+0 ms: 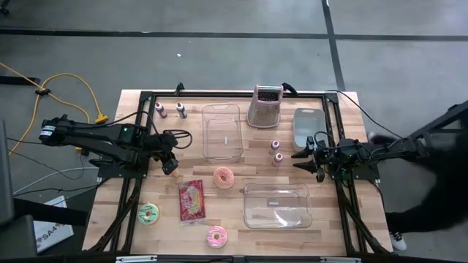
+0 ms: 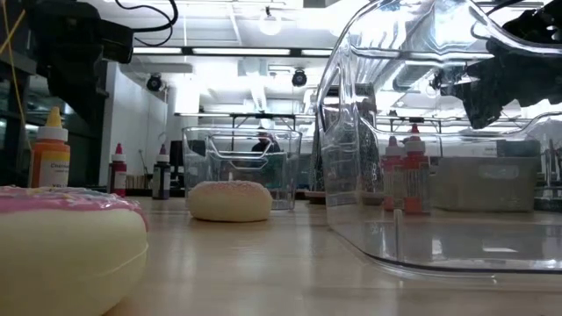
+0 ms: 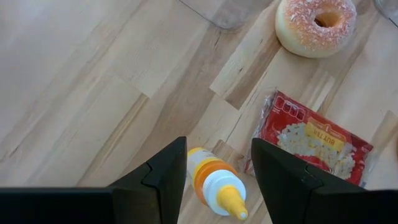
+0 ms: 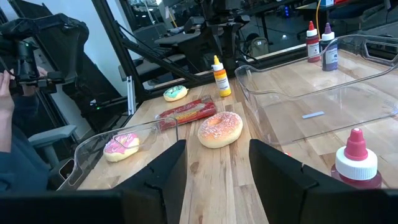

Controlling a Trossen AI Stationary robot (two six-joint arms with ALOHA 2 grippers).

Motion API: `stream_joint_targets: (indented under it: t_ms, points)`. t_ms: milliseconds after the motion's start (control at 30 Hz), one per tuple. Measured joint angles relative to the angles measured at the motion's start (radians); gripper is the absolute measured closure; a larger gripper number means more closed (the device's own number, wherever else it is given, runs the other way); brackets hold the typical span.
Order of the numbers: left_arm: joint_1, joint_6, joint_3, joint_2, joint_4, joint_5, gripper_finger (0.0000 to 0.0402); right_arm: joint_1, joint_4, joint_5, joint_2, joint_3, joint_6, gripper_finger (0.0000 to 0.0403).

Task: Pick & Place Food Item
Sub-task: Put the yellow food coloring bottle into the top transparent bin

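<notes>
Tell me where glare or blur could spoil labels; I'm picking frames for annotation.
Low view: the pink donut in front is soft and out of focus, and ceiling lights glare off the clear bin. Left wrist view: sharp, evenly lit, the yellow bottle crisp. Right wrist view: the sprinkled donut is clear, background dim. High view: even, small objects.

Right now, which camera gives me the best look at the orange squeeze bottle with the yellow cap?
The left wrist view: the orange squeeze bottle shows large, directly beyond the left gripper and its open fingers, beside the red snack packet. The right wrist view shows it upright but far off, the low view at the picture's edge, and in the high view the left arm hides it.
</notes>
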Motion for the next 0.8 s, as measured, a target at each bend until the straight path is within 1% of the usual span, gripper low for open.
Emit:
stream_joint_targets:
  t_ms: [433,533,700,800]
  points:
    - [0.0,0.021,0.0,0.0,-0.002,0.005,0.0225,0.0,0.0,0.0,0.0,0.0,0.0,0.0241]
    - [0.0,0.028,0.0,0.0,-0.002,0.005,0.0213,0.0,0.0,0.0,0.0,0.0,0.0,0.0241]
    - [0.0,0.029,0.0,0.0,-0.002,0.005,0.018,0.0,0.0,0.0,0.0,0.0,0.0,0.0241]
    - [0.0,0.035,0.0,0.0,-0.002,0.005,0.0167,0.0,0.0,0.0,0.0,0.0,0.0,0.0241]
